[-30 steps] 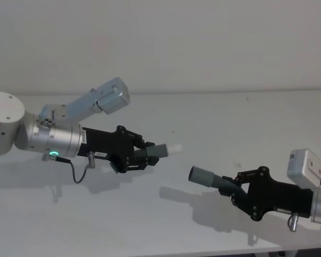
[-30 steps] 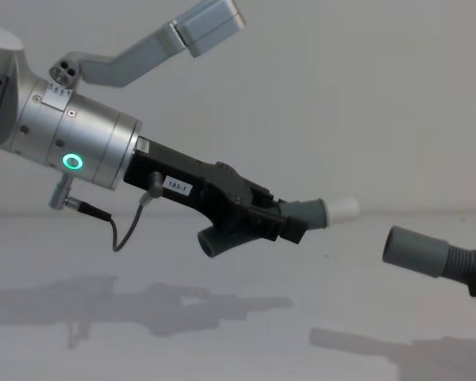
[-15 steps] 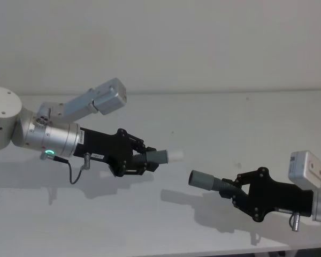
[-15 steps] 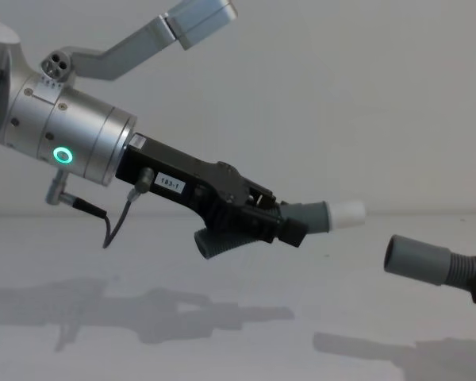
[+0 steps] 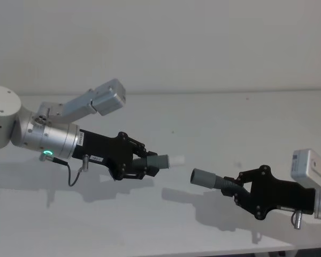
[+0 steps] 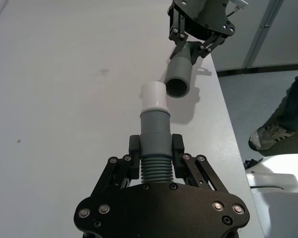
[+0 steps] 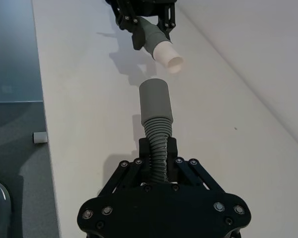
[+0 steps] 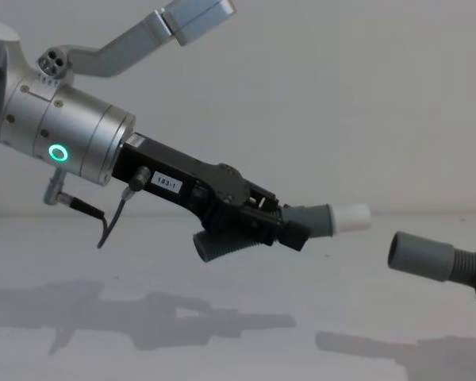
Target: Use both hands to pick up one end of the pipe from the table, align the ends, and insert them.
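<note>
Both grippers hold their pipe pieces in the air above the white table (image 5: pixel 219 118). My left gripper (image 5: pixel 150 163) is shut on the smooth part of one dark grey piece (image 8: pixel 309 219), whose white plug tip (image 5: pixel 175 159) points right. My right gripper (image 5: pixel 236 185) is shut on the ribbed part of the other piece, whose open grey cuff (image 5: pixel 202 176) points left. A small gap separates the tip (image 8: pixel 354 216) and the cuff (image 8: pixel 419 255), with the cuff slightly lower. In the left wrist view the tip (image 6: pixel 154 96) sits just beside the cuff's mouth (image 6: pixel 179 84), a little off its line.
The table's front edge (image 5: pixel 203 252) runs close under the right arm. In the left wrist view the table's side edge (image 6: pixel 229 121) drops to the floor near the cuff. A plain wall (image 5: pixel 160 43) stands behind the table.
My left gripper has carried the plug piece right, so the gap to the cuff has narrowed. The right gripper has stayed nearly in place.
</note>
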Robot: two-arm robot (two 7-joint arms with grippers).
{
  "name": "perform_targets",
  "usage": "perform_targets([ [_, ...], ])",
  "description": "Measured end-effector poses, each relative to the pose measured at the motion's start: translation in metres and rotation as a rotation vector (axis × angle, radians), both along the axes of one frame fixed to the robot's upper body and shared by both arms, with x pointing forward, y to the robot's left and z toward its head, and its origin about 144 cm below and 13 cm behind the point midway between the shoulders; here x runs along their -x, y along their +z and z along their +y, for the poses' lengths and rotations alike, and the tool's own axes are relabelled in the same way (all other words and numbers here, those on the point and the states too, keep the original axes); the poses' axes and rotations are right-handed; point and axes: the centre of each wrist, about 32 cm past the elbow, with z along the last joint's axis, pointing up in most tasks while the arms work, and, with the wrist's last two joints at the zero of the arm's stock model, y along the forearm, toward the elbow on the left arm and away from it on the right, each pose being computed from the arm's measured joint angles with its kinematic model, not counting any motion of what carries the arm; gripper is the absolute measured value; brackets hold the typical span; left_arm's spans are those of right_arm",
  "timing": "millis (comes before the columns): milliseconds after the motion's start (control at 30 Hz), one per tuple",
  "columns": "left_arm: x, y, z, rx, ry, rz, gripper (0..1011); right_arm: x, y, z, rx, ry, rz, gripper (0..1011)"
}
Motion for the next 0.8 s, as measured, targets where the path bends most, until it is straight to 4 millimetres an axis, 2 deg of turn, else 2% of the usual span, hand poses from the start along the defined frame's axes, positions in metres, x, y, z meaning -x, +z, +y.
perform_targets([
  [800,0.0005,-0.0009,-0.0091,-0.014,-0.032,0.042,336,-0.0037,0.0092,-0.0017,-0.008,0.000,-0.021,159],
])
